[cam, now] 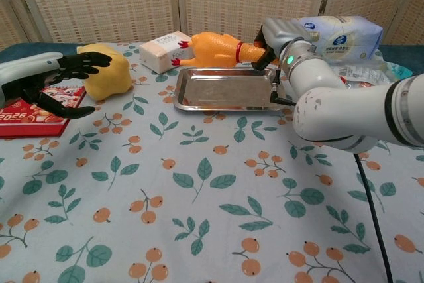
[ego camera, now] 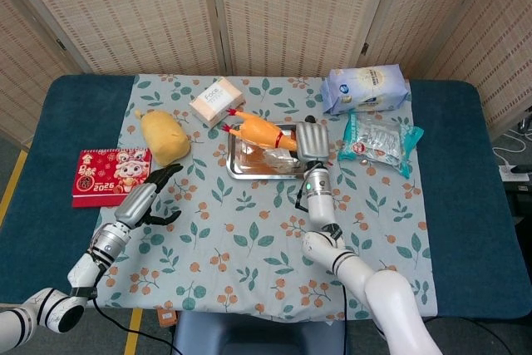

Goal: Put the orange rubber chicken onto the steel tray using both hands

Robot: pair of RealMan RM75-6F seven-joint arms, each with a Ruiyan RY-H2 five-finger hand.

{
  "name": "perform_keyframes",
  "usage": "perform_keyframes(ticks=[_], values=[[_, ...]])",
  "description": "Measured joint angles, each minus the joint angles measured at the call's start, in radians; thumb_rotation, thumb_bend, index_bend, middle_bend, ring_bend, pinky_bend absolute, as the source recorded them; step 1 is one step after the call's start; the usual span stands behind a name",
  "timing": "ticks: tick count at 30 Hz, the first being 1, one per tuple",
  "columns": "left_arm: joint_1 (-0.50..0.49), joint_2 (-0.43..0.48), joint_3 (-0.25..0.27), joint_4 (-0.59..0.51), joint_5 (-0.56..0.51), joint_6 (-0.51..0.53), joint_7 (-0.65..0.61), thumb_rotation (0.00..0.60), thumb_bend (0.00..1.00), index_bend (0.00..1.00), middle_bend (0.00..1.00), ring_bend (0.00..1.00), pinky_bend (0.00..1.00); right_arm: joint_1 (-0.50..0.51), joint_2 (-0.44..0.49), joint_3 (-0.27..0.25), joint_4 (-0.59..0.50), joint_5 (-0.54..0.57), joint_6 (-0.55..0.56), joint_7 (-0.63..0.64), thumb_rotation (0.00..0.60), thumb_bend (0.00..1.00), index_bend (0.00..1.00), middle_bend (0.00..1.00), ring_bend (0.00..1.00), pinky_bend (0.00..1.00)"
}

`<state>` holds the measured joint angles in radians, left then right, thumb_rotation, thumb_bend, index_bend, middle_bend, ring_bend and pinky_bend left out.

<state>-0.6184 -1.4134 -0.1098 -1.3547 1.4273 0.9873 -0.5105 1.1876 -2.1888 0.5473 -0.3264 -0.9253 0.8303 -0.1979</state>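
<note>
The orange rubber chicken (ego camera: 259, 132) hangs in the air over the far side of the steel tray (ego camera: 268, 175), red feet pointing left. My right hand (ego camera: 310, 140) grips its head end at the tray's right side. In the chest view the chicken (cam: 213, 50) floats above the tray's (cam: 225, 89) back rim, and the right hand (cam: 273, 36) wraps its neck behind the red collar. My left hand (ego camera: 150, 201) hovers open over the cloth at the left, far from the chicken; in the chest view this left hand (cam: 63, 81) has its dark fingers spread.
A yellow plush (ego camera: 164, 136) and a red booklet (ego camera: 110, 174) lie near the left hand. A tissue box (ego camera: 216, 101) sits behind the tray's left corner. A blue bag (ego camera: 366, 87) and a clear packet (ego camera: 380, 139) lie right of the tray.
</note>
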Motion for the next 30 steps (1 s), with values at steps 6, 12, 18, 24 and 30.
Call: perform_keyframes(ticks=[6, 12, 18, 24, 30], values=[[-0.005, -0.003, 0.003, 0.013, 0.005, -0.009, -0.027, 0.6, 0.33, 0.0, 0.0, 0.0, 0.01, 0.045, -0.056, 0.008, 0.095, -0.006, -0.102, 0.063, 0.6, 0.32, 0.16, 0.12, 0.11, 0.41], [-0.007, -0.002, 0.003, 0.023, 0.001, -0.016, -0.049, 0.6, 0.33, 0.0, 0.0, 0.0, 0.01, 0.05, -0.051, -0.013, 0.128, -0.036, -0.119, 0.052, 0.6, 0.21, 0.0, 0.0, 0.0, 0.03], [-0.006, -0.001, 0.007, 0.023, 0.007, -0.013, -0.056, 0.6, 0.33, 0.0, 0.0, 0.0, 0.01, 0.048, -0.027, -0.022, 0.123, -0.048, -0.113, 0.005, 0.6, 0.13, 0.0, 0.0, 0.0, 0.0], [-0.007, 0.005, 0.005, 0.008, 0.005, -0.011, -0.047, 0.6, 0.33, 0.0, 0.0, 0.0, 0.01, 0.023, 0.027, -0.036, 0.059, -0.057, -0.145, -0.056, 0.6, 0.04, 0.0, 0.0, 0.0, 0.0], [-0.008, 0.008, 0.002, -0.01, -0.001, -0.01, -0.027, 0.6, 0.33, 0.0, 0.0, 0.0, 0.01, -0.024, 0.101, -0.04, -0.064, -0.042, -0.181, -0.105, 0.6, 0.0, 0.0, 0.0, 0.0, 0.0]])
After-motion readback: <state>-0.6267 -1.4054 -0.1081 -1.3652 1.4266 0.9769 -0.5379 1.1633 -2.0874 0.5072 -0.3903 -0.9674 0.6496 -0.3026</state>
